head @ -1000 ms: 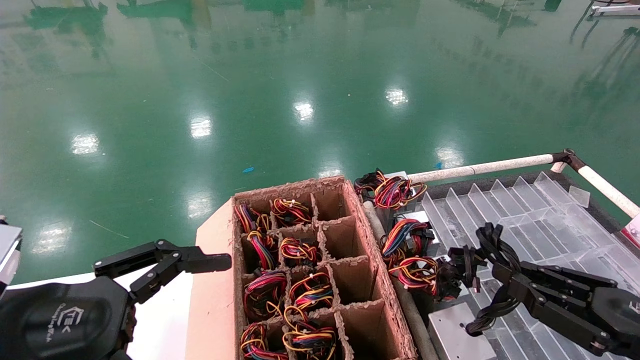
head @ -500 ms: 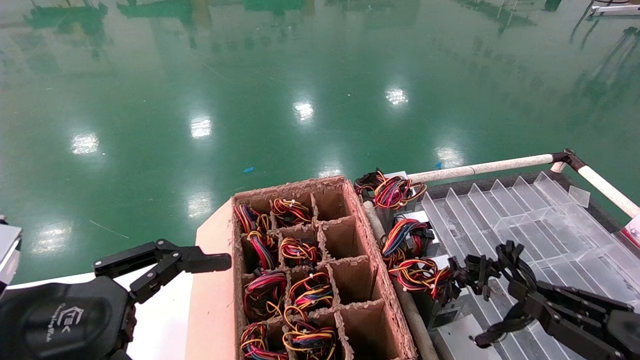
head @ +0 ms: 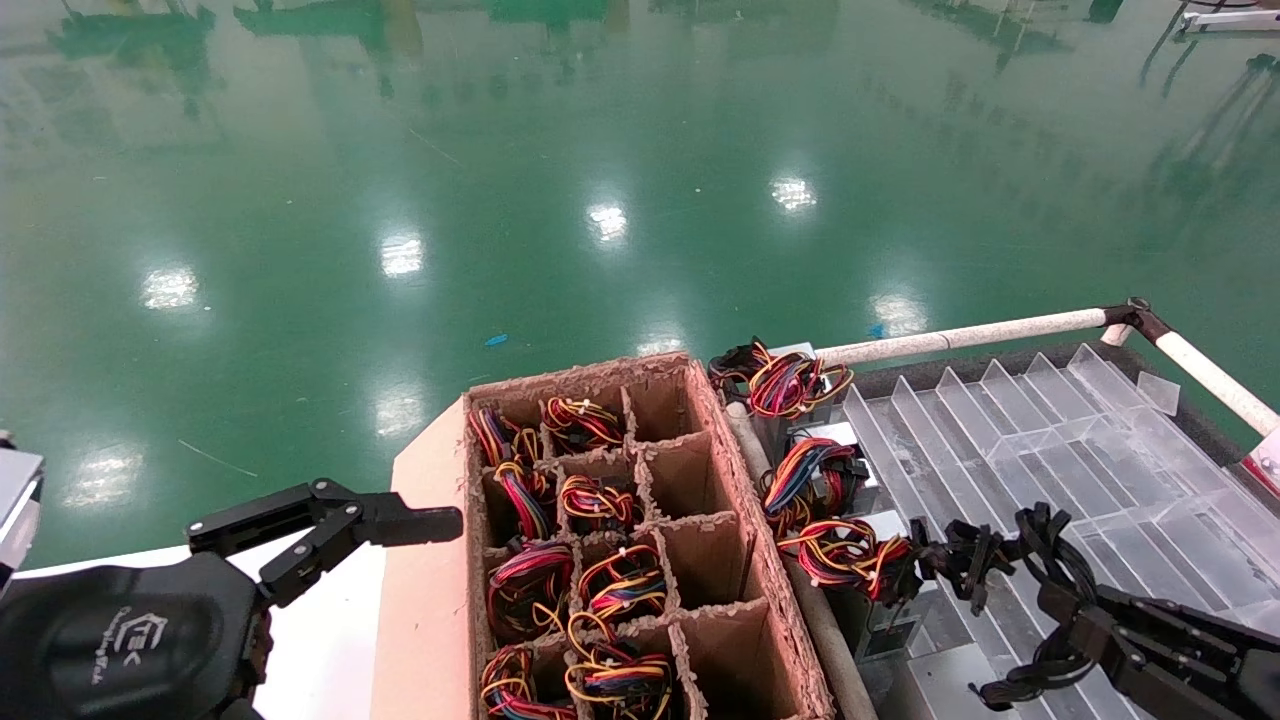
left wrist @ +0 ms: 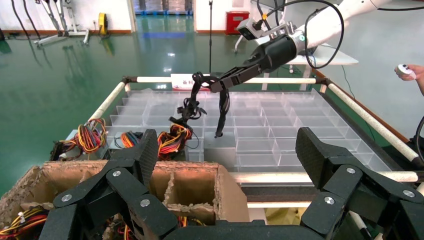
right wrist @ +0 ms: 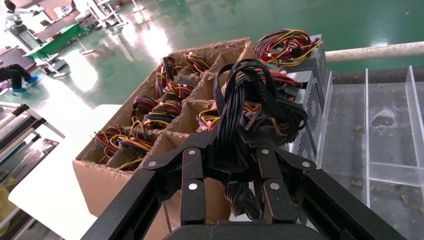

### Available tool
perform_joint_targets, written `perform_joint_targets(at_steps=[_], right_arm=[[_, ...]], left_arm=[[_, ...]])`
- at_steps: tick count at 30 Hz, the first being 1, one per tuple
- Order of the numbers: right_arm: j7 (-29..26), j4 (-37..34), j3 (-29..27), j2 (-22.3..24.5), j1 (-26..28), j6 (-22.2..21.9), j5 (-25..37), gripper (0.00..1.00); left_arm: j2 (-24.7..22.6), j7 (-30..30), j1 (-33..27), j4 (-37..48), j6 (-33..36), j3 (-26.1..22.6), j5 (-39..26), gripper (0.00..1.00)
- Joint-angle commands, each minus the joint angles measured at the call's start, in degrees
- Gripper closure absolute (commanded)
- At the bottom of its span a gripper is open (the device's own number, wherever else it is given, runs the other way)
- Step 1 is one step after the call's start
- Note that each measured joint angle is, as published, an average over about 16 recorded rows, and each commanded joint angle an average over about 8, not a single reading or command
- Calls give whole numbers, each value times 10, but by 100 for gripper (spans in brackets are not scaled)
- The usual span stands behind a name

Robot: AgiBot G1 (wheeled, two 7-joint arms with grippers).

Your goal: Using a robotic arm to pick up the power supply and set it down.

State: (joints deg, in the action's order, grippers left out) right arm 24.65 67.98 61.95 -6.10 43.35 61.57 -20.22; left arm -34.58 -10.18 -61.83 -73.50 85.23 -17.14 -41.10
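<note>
Head view: right gripper (head: 1075, 640) is clamped on the black cable bundle (head: 1040, 560); power supply (head: 935, 685), now carried nearer than before, stands in the clear divider tray (head: 1100, 450). Left gripper (head: 330, 530) is parked open.

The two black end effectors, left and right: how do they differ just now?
The left black two-finger end effector is open and holds nothing; the right black two-finger end effector is shut on the thick black cable bundle of the silver-grey metal power supply. The left hangs beside the brown cardboard divider box; the right is over the clear plastic divider tray. Both have jointed black fingers.
</note>
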Motion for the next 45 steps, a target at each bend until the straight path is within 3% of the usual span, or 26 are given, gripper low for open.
perform_joint_targets(at_steps=[1, 3, 8, 11, 25, 45], right_arm=[[3, -1, 1, -1, -2, 1, 0, 94], [2, -2, 2, -3, -2, -1, 4, 82], [-3, -3, 3, -7, 2, -10, 18, 22], [-5, -3, 3, -8, 4, -15, 25, 0], [-11, 10, 1, -8, 14, -24, 45, 0], [-91, 65, -5, -12, 68, -81, 172, 0]], left_arm=[[0, 0, 0, 0, 0, 0, 0, 0], [0, 0, 0, 0, 0, 0, 0, 0], [0, 0, 0, 0, 0, 0, 0, 0], [0, 0, 0, 0, 0, 0, 0, 0], [0, 0, 0, 0, 0, 0, 0, 0], [0, 1, 0, 1, 0, -1, 1, 0]])
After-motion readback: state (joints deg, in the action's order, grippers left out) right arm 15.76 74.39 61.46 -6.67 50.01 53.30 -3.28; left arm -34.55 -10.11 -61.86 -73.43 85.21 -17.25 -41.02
